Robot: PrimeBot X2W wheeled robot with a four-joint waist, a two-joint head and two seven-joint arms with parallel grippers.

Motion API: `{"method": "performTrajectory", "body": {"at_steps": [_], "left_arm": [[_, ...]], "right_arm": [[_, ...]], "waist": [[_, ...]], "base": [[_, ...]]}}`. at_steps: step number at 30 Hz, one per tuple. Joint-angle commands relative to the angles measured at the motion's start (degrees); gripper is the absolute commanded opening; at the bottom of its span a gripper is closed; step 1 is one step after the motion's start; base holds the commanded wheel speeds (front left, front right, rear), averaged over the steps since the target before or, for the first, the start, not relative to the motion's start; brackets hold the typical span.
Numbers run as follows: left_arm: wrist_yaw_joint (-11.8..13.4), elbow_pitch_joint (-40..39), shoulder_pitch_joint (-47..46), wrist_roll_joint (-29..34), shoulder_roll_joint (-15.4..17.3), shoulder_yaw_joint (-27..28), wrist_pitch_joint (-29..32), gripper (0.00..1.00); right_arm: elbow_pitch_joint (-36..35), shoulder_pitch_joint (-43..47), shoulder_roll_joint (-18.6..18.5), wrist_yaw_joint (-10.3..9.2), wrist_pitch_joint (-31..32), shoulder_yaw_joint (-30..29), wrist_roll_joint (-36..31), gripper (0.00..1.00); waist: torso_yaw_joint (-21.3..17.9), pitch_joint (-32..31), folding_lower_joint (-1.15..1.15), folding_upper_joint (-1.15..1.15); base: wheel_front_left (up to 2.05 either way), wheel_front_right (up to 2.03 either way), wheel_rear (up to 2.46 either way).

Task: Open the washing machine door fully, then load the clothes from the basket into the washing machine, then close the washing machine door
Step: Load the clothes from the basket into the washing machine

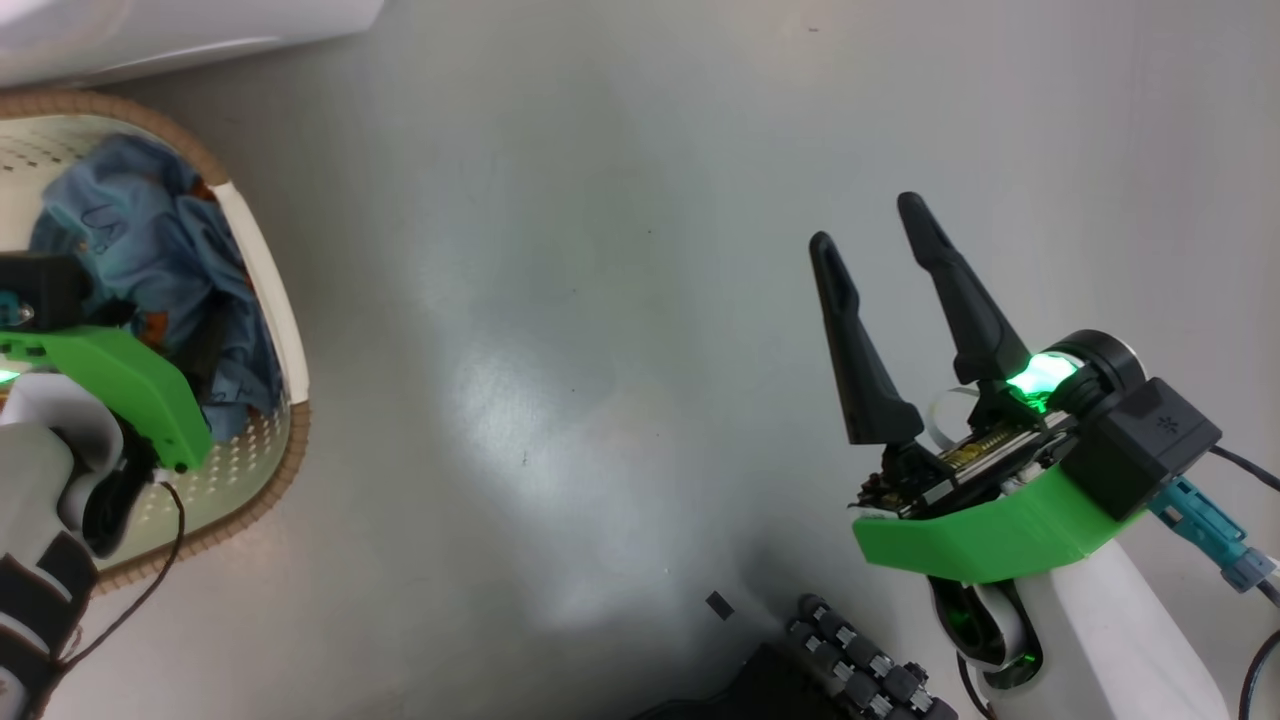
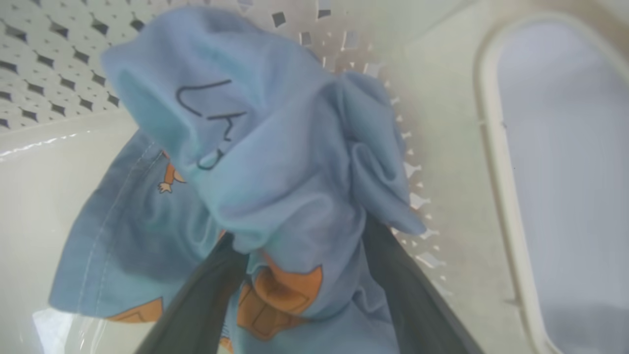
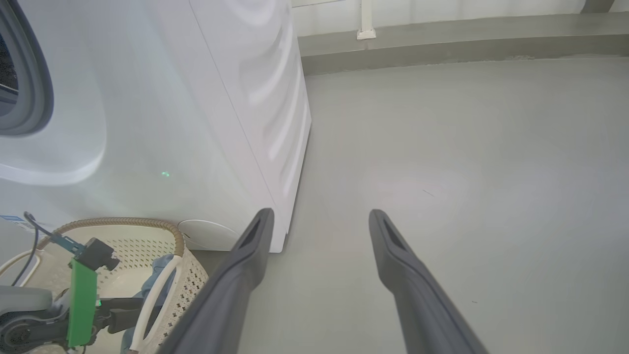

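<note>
The cream basket (image 1: pixel 272 300) with a brown woven rim sits on the floor at the left, below the white washing machine (image 1: pixel 150 30). Light blue clothes (image 1: pixel 130 230) with orange-brown prints lie bunched inside. My left gripper (image 1: pixel 190 345) reaches down into the basket. In the left wrist view its open fingers (image 2: pixel 196 305) straddle a fold of the clothes (image 2: pixel 275 147), their tips hidden under the fabric. My right gripper (image 1: pixel 870 225) hangs open and bare over the floor. The right wrist view shows the washing machine (image 3: pixel 162 123) and its grey gasket (image 3: pixel 29 73). The washing machine door is out of view.
Grey floor (image 1: pixel 600 350) stretches between the basket and my right arm. My base with its dark roller wheel (image 1: pixel 860 670) is at the bottom edge. A wall kerb (image 3: pixel 442 44) runs behind the machine. The basket (image 3: pixel 123 223) stands tight against the machine's front.
</note>
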Motion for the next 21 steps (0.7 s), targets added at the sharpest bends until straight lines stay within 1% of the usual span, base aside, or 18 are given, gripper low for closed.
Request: {"method": "performTrajectory", "body": {"at_steps": [1, 4, 5, 6, 7, 8, 9, 15, 21], "left_arm": [[0.03, 0.28, -0.45, -0.61, 2.08, 0.42, -0.17, 1.0], [0.03, 1.16, -1.41, -1.6, 2.18, -1.17, -0.31, 1.0], [0.03, 1.49, -1.6, -1.96, 2.18, -1.64, -0.39, 0.89], [0.03, 1.88, -1.77, -2.32, 2.15, -2.08, -0.44, 0.56], [0.03, 2.25, -1.92, -2.68, 2.07, -2.48, -0.5, 0.38], [0.03, 2.64, -2.02, -3.11, 1.94, -2.82, -0.51, 0.13], [0.03, 2.93, -2.11, -3.51, 1.8, -3.19, -0.53, 0.0], [0.03, 3.7, -2.25, -6.01, 0.95, -5.02, -1.22, 0.0], [0.03, 4.89, -1.46, -8.68, 0.33, -5.7, -4.11, 0.0]], "right_arm": [[-1.53, 0.76, -0.3, 0.41, -0.45, 1.39, -0.07, 1.0], [-1.7, 0.84, -0.3, 0.41, -0.45, 1.66, -0.13, 1.0], [-1.74, 0.91, -0.3, 0.41, -0.45, 1.74, -0.18, 1.0], [-1.77, 1.01, -0.3, 0.41, -0.45, 1.8, -0.24, 1.0], [-1.79, 1.12, -0.3, 0.41, -0.45, 1.81, -0.28, 1.0], [-1.82, 1.23, -0.3, 0.41, -0.45, 1.8, -0.3, 1.0], [-1.81, 1.32, -0.3, 0.41, -0.45, 1.79, -0.34, 1.0], [-1.63, 1.41, -0.4, 0.41, -0.45, 1.5, -0.61, 1.0], [-1.03, 1.11, -0.57, 0.41, -0.45, 0.79, -0.84, 1.0]], "waist": [[-0.25, 0.19, 0.0, 0.0], [-0.56, 0.31, 0.0, 0.0], [-0.64, 0.28, 0.0, 0.0], [-0.68, 0.21, 0.0, 0.0], [-0.69, 0.12, 0.0, 0.0], [-0.7, 0.01, 0.0, 0.0], [-0.69, -0.11, 0.0, 0.0], [-0.06, -1.26, 0.0, 0.0], [1.33, -3.47, 0.0, 0.0]], "base": [[0.0, 0.0, 0.0], [0.0, 0.0, 0.0], [0.0, 0.0, 0.0], [0.0, 0.0, 0.0], [0.0, 0.0, 0.0], [0.0, 0.0, 0.0], [0.0, 0.0, 0.0], [0.0, 0.0, 0.0], [0.0, 0.0, 0.0]]}}
